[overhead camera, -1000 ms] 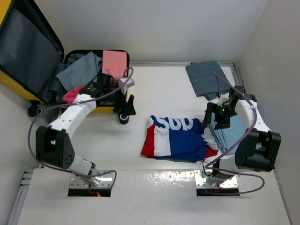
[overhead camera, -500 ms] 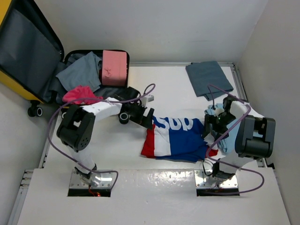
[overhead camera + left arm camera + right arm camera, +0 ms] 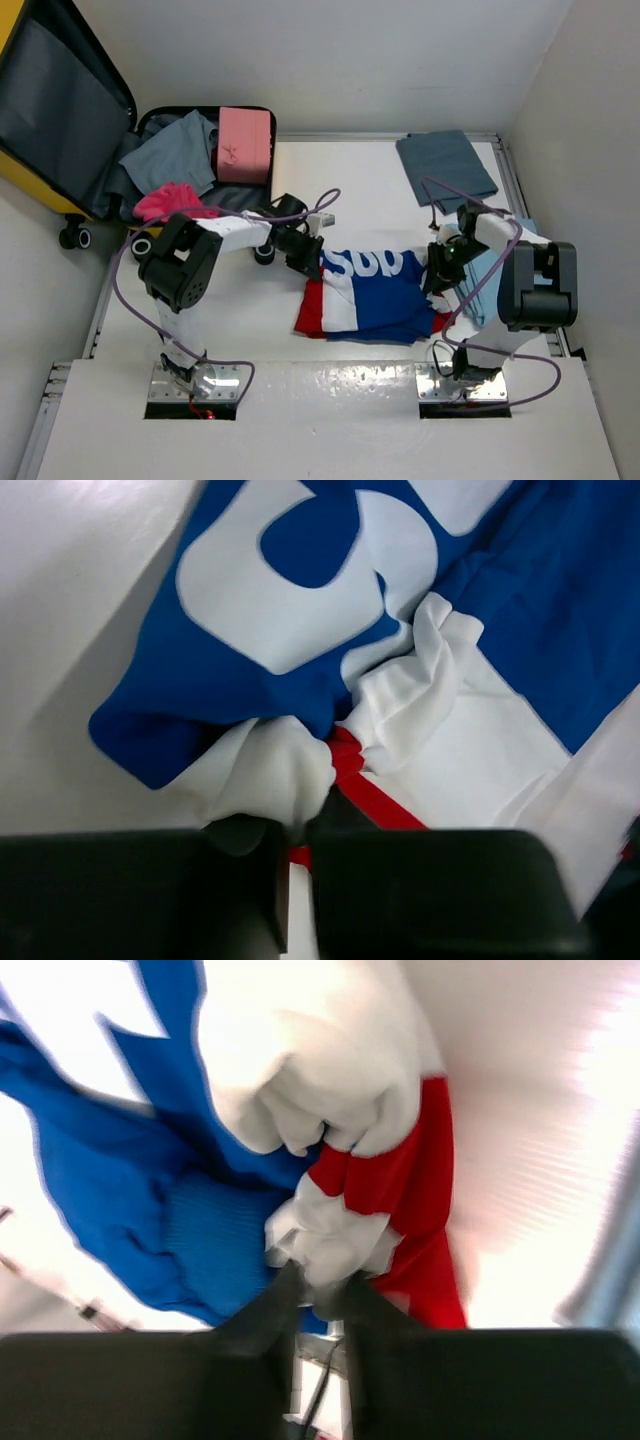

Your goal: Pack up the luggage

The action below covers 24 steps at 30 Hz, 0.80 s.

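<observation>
The large yellow hard-shell suitcase [image 3: 60,100] with dark grey lining lies open, its lid propped up and its tray already holding crumpled grey clothes [image 3: 170,150], a small pink case [image 3: 245,143] and a magenta garment [image 3: 165,200]. The step in hand looks like picking up the next piece to pack: a blue, white and red jersey shirt [image 3: 375,290] with big white letters, which lies on the white table [image 3: 350,190] to the right of the suitcase and a little nearer the arm bases than its tray.

The left gripper [image 3: 290,830] is clamped on a bunched fold of white and red cloth at the shirt end nearest the suitcase, close beside its black wheel [image 3: 263,252]. The right gripper [image 3: 320,1285] is pinched on a wad of white cloth at the shirt end farthest from the suitcase. Both grips look shallow, taking a gather of fabric and not the whole edge.

A folded dark grey cloth [image 3: 445,168] waits farther right of the suitcase, level with its tray.

Next, I judge, both arms must lift together, keep the shirt stretched enough not to sag, and carry it toward the suitcase over the wheel and rim, lowering it onto the clothes beside the pink case before letting go
</observation>
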Each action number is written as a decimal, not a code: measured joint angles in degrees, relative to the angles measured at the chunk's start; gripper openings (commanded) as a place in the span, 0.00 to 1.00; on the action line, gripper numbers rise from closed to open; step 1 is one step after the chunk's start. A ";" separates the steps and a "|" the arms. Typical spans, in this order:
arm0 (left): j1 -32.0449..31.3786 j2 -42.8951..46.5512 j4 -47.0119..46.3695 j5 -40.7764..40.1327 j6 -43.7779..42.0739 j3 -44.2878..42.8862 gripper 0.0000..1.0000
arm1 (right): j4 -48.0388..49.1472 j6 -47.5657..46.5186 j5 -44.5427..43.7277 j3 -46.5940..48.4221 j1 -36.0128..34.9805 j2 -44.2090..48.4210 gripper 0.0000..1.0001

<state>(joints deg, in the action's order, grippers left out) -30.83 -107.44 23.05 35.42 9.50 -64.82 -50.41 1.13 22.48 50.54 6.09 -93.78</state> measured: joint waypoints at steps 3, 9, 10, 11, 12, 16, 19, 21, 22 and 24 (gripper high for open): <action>-0.55 0.20 -0.07 0.26 -1.36 0.00 0.00 | -0.33 -0.15 2.60 1.09 -2.12 0.00 0.00; 0.55 4.79 3.08 0.90 -4.22 -1.66 0.00 | -1.18 -1.73 9.40 7.98 -7.39 -0.02 0.00; 0.90 6.43 3.76 0.87 -4.63 -2.45 0.00 | -1.09 -2.14 11.08 9.25 -8.20 0.00 0.00; 1.40 8.68 4.11 0.55 -5.01 -3.41 0.00 | -0.94 -2.49 12.79 10.54 -9.14 0.17 0.00; 2.21 11.13 4.37 0.24 -5.40 -4.28 0.00 | -0.42 -2.67 14.36 11.61 -10.03 0.55 0.00; 9.14 20.90 5.38 0.09 -6.14 -9.55 0.00 | 5.81 -1.29 19.19 13.51 -14.32 4.31 0.00; 16.59 23.74 6.80 -0.66 -7.34 -14.56 0.00 | 12.02 1.49 21.57 16.46 -18.23 5.29 0.00; 21.94 23.87 8.96 -1.99 -9.22 -18.21 0.00 | 18.56 4.28 22.60 18.80 -20.90 4.61 0.00; 24.41 23.56 10.05 -2.71 -10.16 -19.74 0.00 | 21.92 5.57 22.75 19.63 -21.97 4.07 0.00; 29.24 22.88 11.65 -4.17 -11.72 -22.01 0.00 | 29.53 8.85 22.77 22.32 -24.11 1.51 0.00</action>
<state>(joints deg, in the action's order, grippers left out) -1.58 -84.55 34.70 31.24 -2.22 -86.83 -20.88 9.98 45.25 72.86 -18.02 -92.27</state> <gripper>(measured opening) 0.011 0.022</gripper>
